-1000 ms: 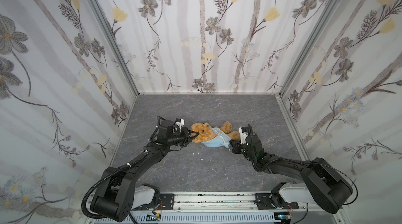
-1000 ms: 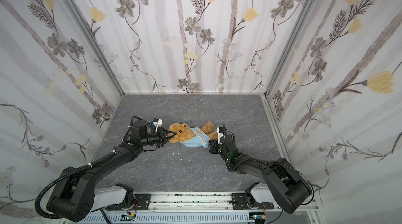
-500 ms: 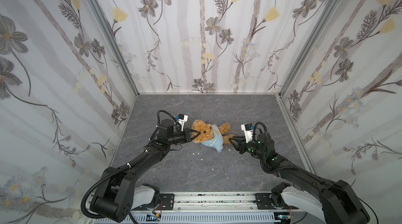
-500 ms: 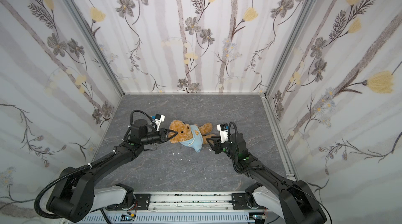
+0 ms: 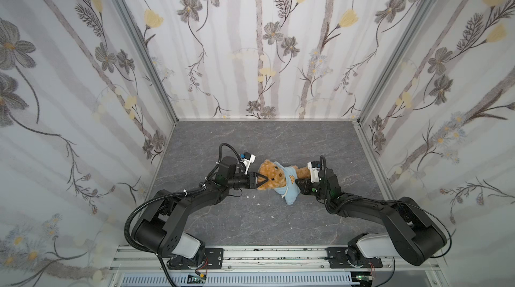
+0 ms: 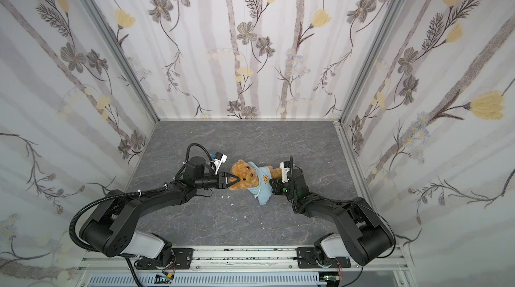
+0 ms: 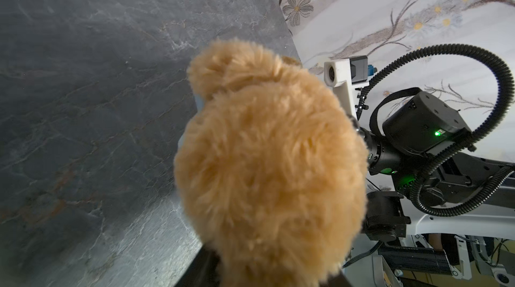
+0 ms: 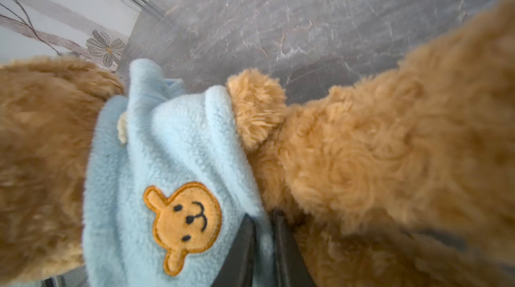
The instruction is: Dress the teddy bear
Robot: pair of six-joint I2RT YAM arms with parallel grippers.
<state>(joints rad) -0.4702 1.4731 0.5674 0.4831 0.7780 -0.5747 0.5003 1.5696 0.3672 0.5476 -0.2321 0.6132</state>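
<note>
Right wrist view: the right gripper (image 8: 261, 224) pinches the hem of the top (image 8: 167, 146) against the bear (image 8: 362, 174). In both top views the bear sits mid-frame on the table (image 5: 250, 224), with the left gripper (image 5: 263, 182) spread at its head. Best to steady the head and draw the hem down evenly. No writing shows, only a bear-face patch (image 8: 184, 221).
</note>
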